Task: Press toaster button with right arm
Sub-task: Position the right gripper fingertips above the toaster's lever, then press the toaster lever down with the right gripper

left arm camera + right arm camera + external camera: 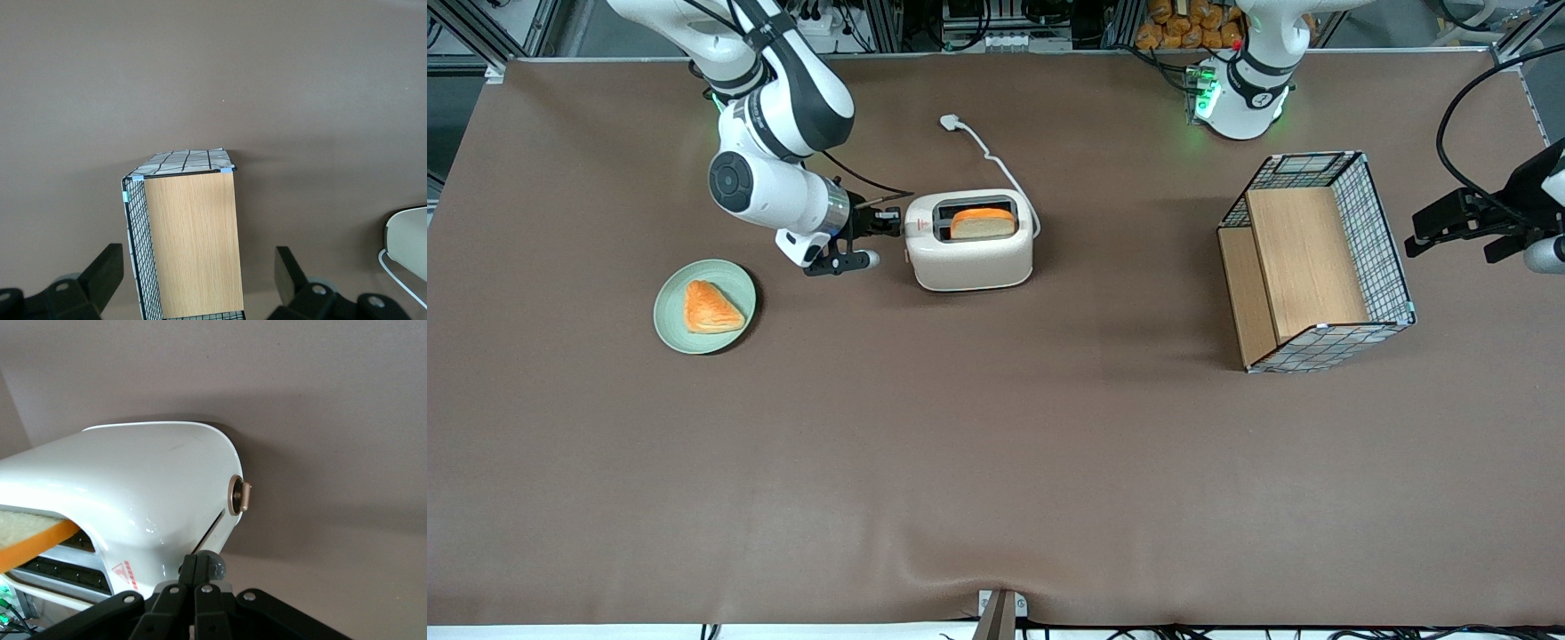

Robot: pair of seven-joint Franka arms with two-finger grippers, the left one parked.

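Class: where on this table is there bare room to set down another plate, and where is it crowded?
Free: the brown table nearer the camera than the toaster, and between toaster and wire basket. Crowded: where the gripper meets the toaster's narrow end, beside the green plate.

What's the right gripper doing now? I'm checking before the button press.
Right gripper: shut, holding nothing, fingers together at the toaster's narrow end, at the lever slot.
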